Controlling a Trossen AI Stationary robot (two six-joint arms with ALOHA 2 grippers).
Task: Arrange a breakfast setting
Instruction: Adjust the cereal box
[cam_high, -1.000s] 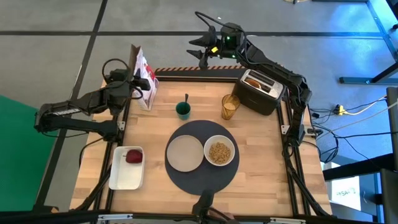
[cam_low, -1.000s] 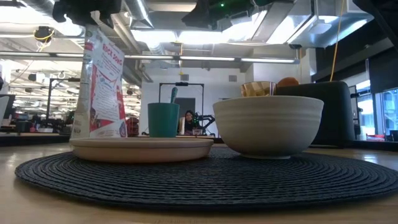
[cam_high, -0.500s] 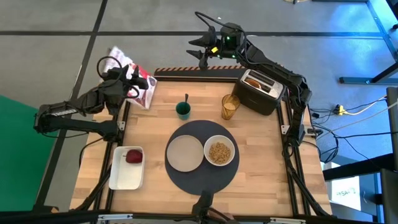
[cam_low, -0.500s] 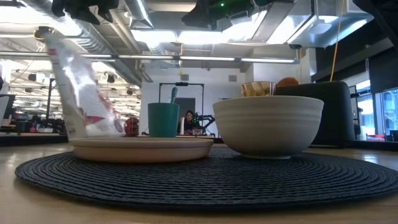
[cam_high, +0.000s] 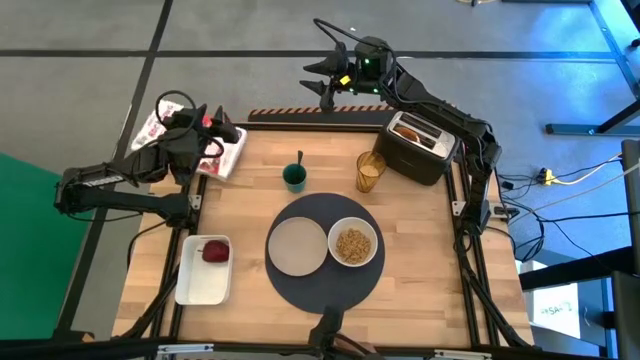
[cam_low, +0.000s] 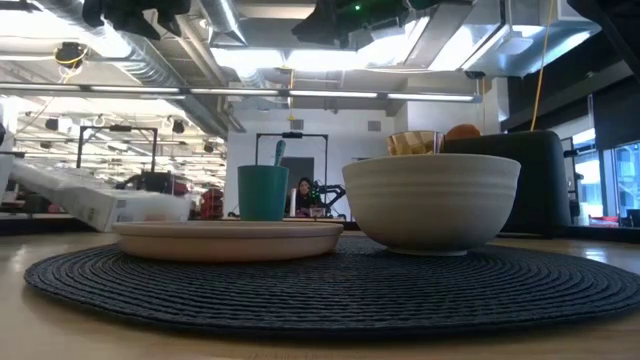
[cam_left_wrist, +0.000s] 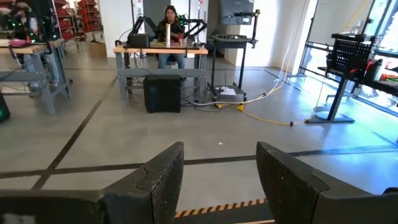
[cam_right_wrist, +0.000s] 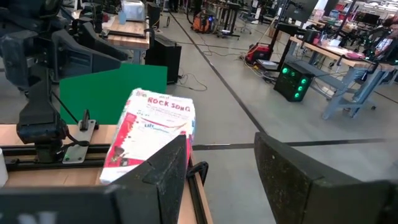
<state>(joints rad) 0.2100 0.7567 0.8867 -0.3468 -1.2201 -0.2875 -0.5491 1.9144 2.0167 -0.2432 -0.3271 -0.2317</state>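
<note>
The dark grey mat (cam_high: 325, 283) lies at the table's near middle. On it rest the beige plate (cam_high: 297, 245) and the white bowl (cam_high: 353, 245), which holds cereal. The amber glass (cam_high: 370, 172) and the green cup (cam_high: 294, 177) stand beyond the mat. The red fruit (cam_high: 215, 251) lies in the white tray (cam_high: 190, 288). The toasted round (cam_high: 408, 130) sticks up from the black toaster (cam_high: 425, 155). My left gripper (cam_high: 226, 130) is open and empty (cam_left_wrist: 221, 149), high over the far left corner. My right gripper (cam_high: 312, 78) is open and empty (cam_right_wrist: 221, 140), beyond the far edge.
A red and white cereal bag (cam_high: 228, 155) lies flat on the table's far left corner, under my left gripper; it also shows in the low view (cam_low: 95, 200) and in the right wrist view (cam_right_wrist: 152, 134). A person sits at a desk (cam_left_wrist: 169, 25) far off in the room.
The cereal bag has tipped over from upright toward the table's far left corner and now lies flat. Its bottom has stayed near where it stood and its top has swung out past the table's left edge.
</note>
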